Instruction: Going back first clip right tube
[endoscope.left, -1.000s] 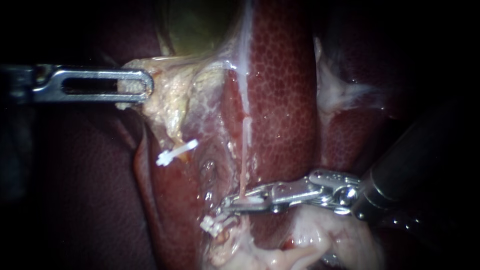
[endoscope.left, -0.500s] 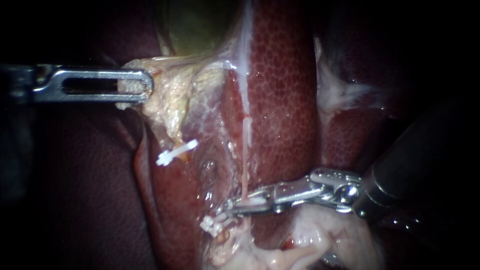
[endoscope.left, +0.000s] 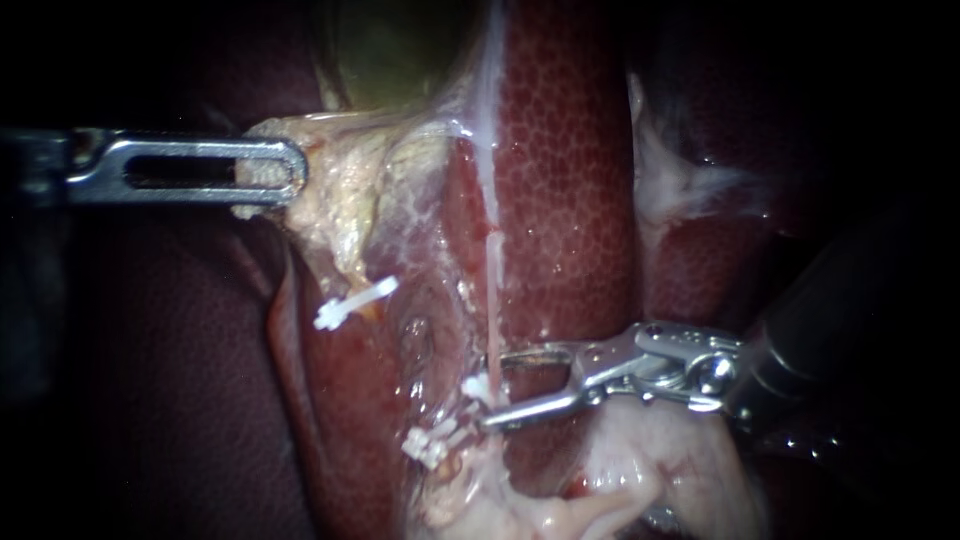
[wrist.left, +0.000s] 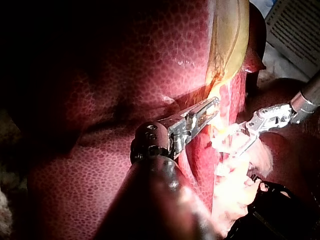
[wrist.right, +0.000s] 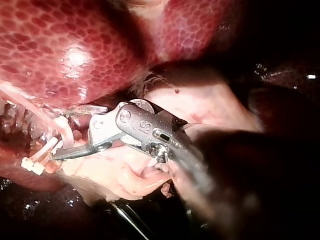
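Your right instrument holds its jaws apart, gripping nothing. The right tube and a white clip on it lie between them. Your left instrument is clamped on pale tissue below the gallbladder.

We count two tools: the left instrument and the right instrument. We see four white clips: top clip, middle clip, two low clips. One thin tube, one liver, one gallbladder.
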